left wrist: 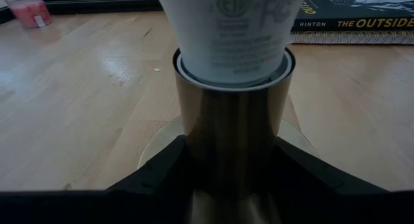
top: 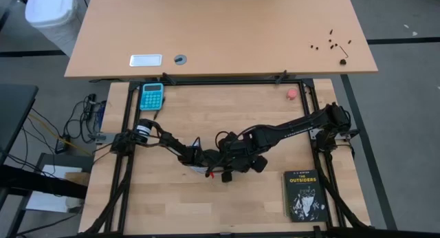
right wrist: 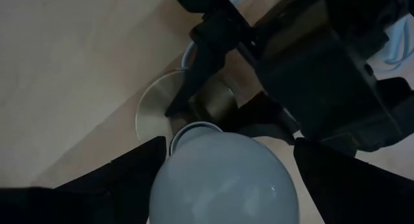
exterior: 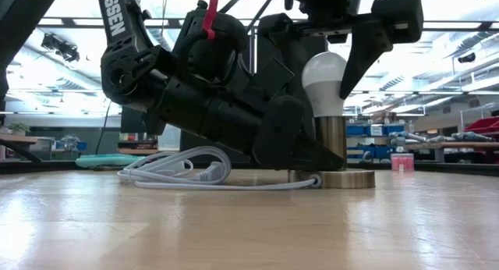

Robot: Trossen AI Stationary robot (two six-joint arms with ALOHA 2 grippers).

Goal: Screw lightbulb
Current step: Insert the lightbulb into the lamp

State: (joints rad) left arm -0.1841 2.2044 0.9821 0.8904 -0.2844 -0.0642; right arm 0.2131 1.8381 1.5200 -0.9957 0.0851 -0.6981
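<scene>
The white frosted lightbulb (exterior: 323, 73) stands upright with its base down in a brass-coloured socket post (exterior: 331, 141). The post rises from a round base disc (exterior: 343, 179) that lies flat on the table's middle. My left gripper (left wrist: 233, 160) is shut on that post. My right gripper (right wrist: 226, 153) hangs over the bulb (right wrist: 223, 182), pointing down. Its fingers stand wide, one on either side of the glass and close to it. In the low view both of them (exterior: 360, 59) show. The left one is dark against the dark background. My left gripper pinches the socket post (left wrist: 233, 123) between its two fingers, low down, just above the base disc. The fingers come almost level from the table's left, slanting a little downward. The post stays upright, its disc on the table. My right gripper: I cannot tell whether its fingers touch the bulb.
The socket's white cord (exterior: 179, 172) lies coiled on the table beside the left arm. A black book (top: 303, 195) lies at the near right, a small pink round object (top: 292, 93) at the far right and a teal calculator (top: 152, 95) at the far left.
</scene>
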